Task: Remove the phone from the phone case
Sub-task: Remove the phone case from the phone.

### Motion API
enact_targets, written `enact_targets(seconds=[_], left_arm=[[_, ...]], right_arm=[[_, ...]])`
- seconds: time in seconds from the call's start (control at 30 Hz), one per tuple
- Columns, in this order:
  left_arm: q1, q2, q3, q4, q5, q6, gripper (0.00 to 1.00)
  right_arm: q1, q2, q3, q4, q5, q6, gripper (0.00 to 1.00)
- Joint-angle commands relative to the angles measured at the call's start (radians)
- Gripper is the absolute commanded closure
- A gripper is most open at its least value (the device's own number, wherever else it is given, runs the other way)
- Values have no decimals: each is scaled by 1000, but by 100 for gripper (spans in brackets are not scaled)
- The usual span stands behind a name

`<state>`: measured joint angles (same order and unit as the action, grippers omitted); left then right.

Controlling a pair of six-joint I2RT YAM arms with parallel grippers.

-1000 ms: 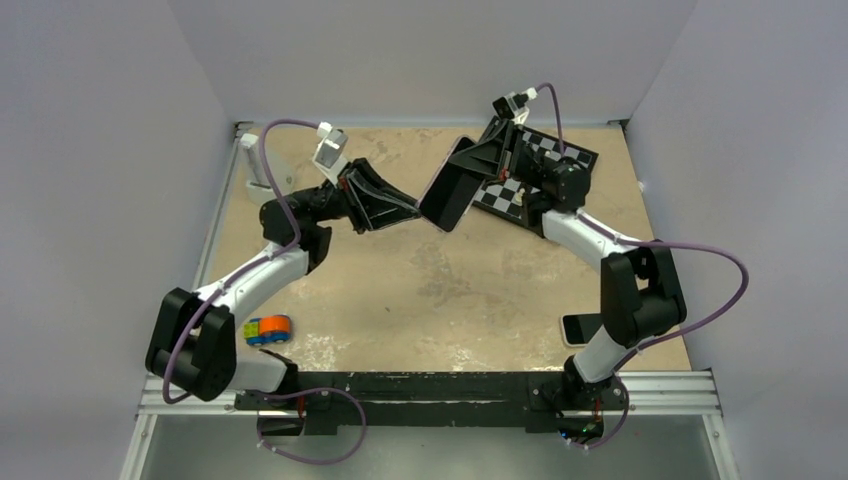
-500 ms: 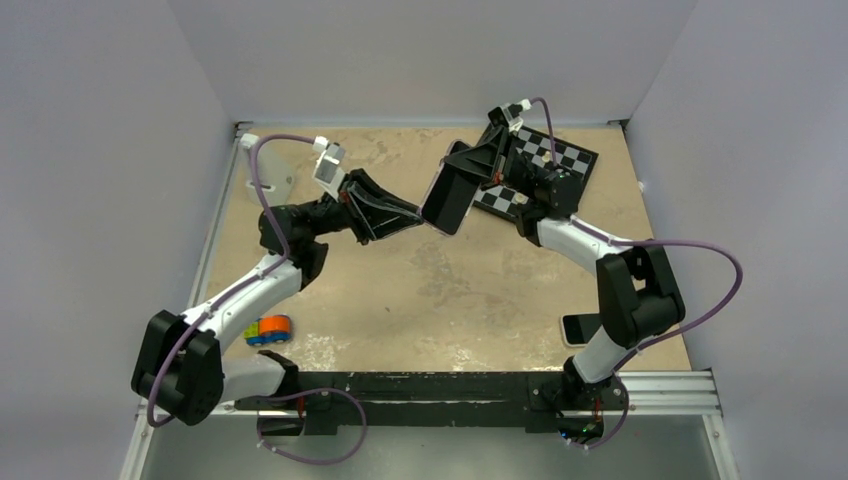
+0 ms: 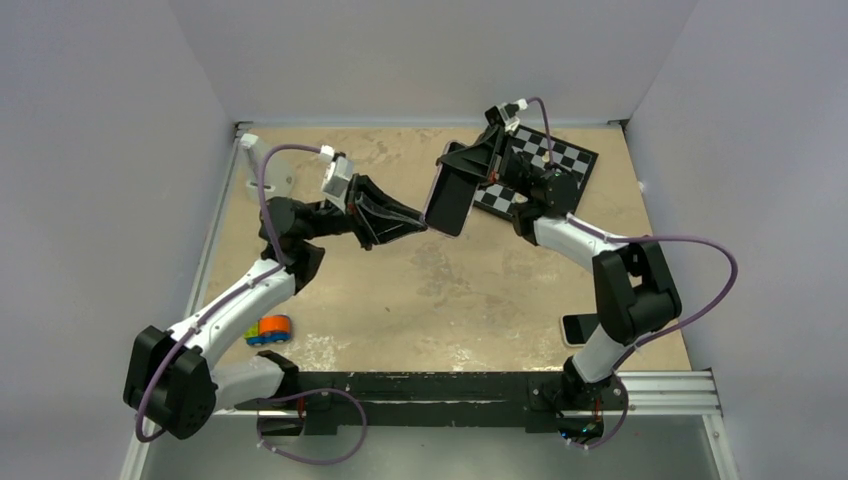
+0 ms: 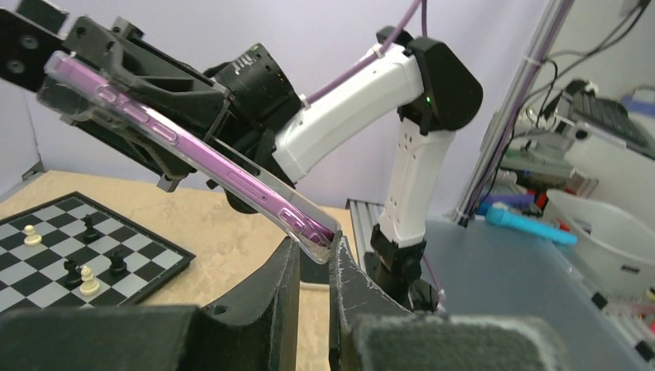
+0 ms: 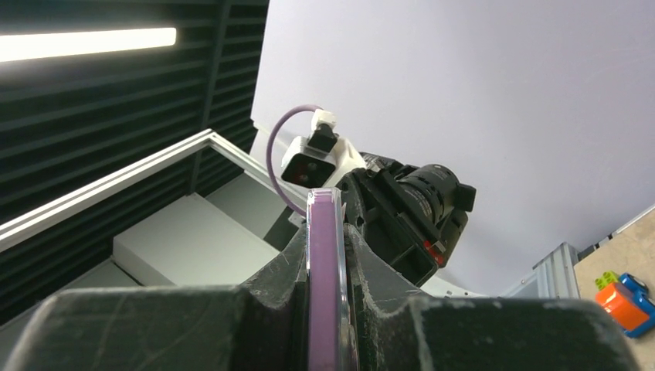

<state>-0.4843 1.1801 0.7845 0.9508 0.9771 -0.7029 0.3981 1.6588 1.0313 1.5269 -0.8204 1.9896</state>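
**Left arm holds the case corner**

Since a second ago, the left gripper (image 3: 418, 226) has stayed at the lower corner of the phone (image 3: 449, 200) and sunk slightly, while the right gripper has barely moved. The phone hangs in the air above the table (image 3: 450, 290), just left of the chessboard (image 3: 560, 160), and sits inside the case (image 4: 309, 236), whose clear rim wraps its purple edge.

The right gripper (image 5: 324, 232) is clamped across the phone's upper part, one finger on each face. In the left wrist view the left fingers stand almost together, with the case's lower corner caught at their tips.

The step in hand looks like getting a hold on the case rim so it can be peeled off. Next, the left gripper probably needs to pull that corner back and away from the screen while the right holds firm. The hold is only on the very corner, so it may slip off the thin rim.
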Motion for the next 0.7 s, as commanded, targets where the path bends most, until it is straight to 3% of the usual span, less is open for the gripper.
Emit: enact_targets(seconds=[0.0,0.13,0.33,0.47,0.5,0.53,0.57,0.67], left_arm=[[4,52,41,-159,96,260,100],[3,34,39,-170,81,271,100],[0,-21,70,-444,-218,351,100],[-2,-79,9,-452,-225,297,99],[-1,-103,-15,-474,-243,262,89],[-3,-139,-69,-471,-256,210,70],[-7,-168,-123,-419,-263,137,60],[-12,-265,-262,-353,-325,-12,44]], right_arm=[[112,-14,48,291,52,183,100],[125,-4,47,292,52,181,100],[135,-19,43,290,62,158,100],[123,-37,22,284,69,131,100],[115,-42,12,283,75,119,100],[106,-48,2,283,87,101,100],[93,-55,-12,282,95,84,100],[73,-72,-47,229,116,-7,100]])
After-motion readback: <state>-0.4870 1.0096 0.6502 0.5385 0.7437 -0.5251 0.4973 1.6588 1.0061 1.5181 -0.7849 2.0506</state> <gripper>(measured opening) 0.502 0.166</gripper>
